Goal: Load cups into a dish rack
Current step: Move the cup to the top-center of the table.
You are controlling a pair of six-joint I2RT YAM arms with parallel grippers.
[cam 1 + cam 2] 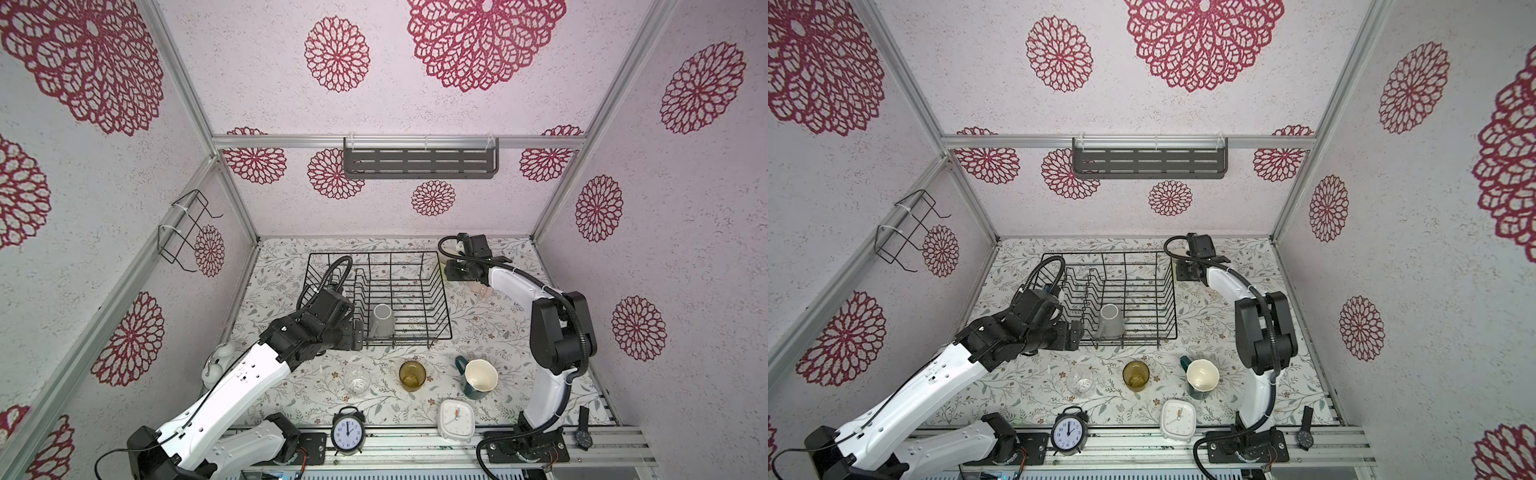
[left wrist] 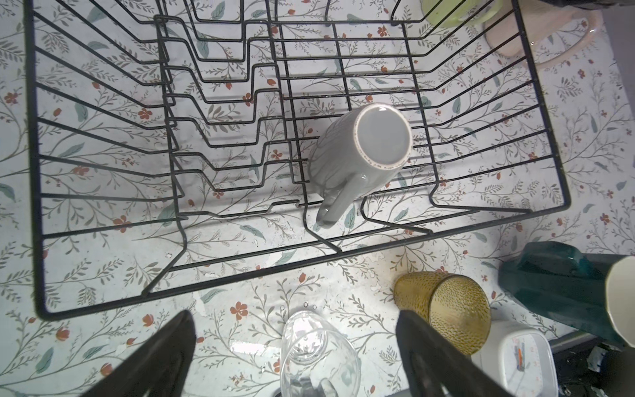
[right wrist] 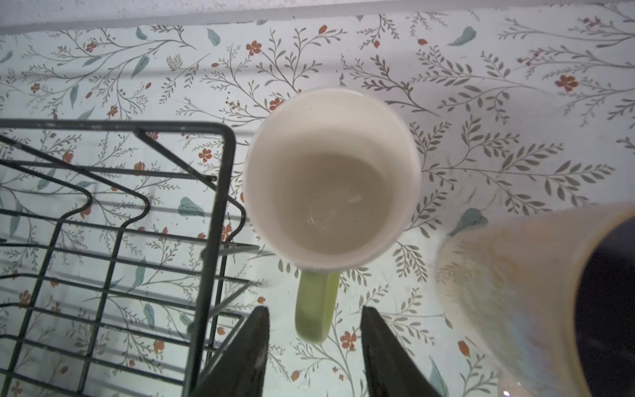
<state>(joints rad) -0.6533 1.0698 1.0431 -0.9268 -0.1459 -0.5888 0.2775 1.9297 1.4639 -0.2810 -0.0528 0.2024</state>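
The black wire dish rack point(image 1: 446, 307) point(image 2: 549, 137) holds one grey cup point(image 1: 383, 320) point(image 2: 371, 147), upside down. On the mat in front of it stand a clear glass point(image 1: 356, 380), an amber tumbler point(image 1: 412, 375) and a dark teal cup point(image 1: 478, 379). My left gripper point(image 1: 358, 332) point(image 2: 295, 314) hangs open at the rack's front left corner, above the clear glass point(image 2: 316, 350). Beyond the rack's far right corner my right gripper point(image 1: 451, 270) point(image 3: 315, 309) is closing. Its fingers straddle the handle of the upright yellow-green cup point(image 3: 331, 178), with gaps on both sides. A pink cup point(image 3: 515, 292) lies beside it.
A black alarm clock point(image 1: 348, 432), a white alarm clock point(image 1: 456, 419) and a wristwatch point(image 1: 584, 434) sit at the front edge. A white object point(image 1: 218, 361) lies by the left wall. A wire holder point(image 1: 187, 230) and a slotted shelf point(image 1: 419, 163) hang on the walls.
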